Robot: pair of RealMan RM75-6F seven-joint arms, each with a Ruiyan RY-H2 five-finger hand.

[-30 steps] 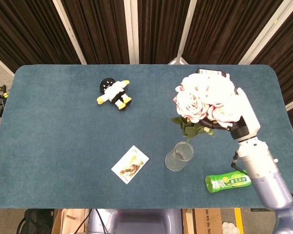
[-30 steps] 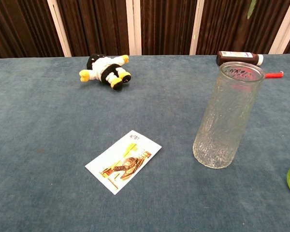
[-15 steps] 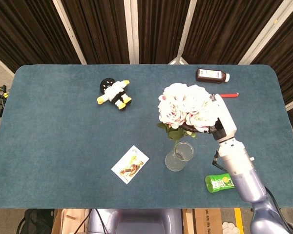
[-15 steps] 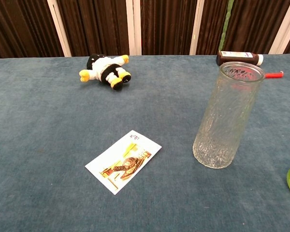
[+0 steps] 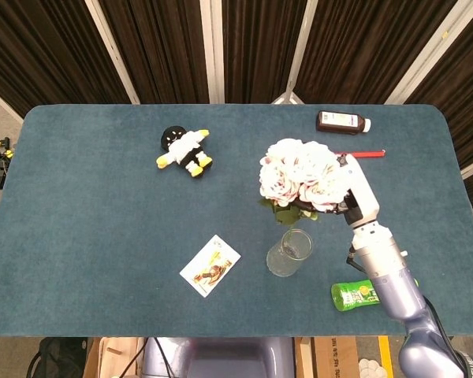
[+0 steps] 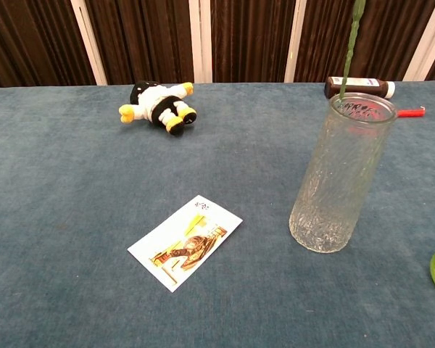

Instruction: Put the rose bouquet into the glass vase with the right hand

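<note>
**Roses held over the vase mouth**

Dark pleated curtains with pale uprights back a teal carpeted table (image 5: 102, 236). Above its right half the right hand (image 5: 348, 193) grips the bouquet of pale pink and white roses (image 5: 301, 175), though the blooms hide how the fingers lie. Its green stem (image 6: 350, 45) hangs down to the rim of the tall textured clear glass vase (image 6: 337, 180), which stands upright near the front edge. Left of the vase lies a picture card (image 5: 210, 264); a black, white and yellow plush penguin (image 5: 184, 151) lies farther back. A brown bottle (image 5: 343, 121) and red pen (image 5: 364, 154) sit far right, a green bottle (image 5: 356, 295) near right.
</note>
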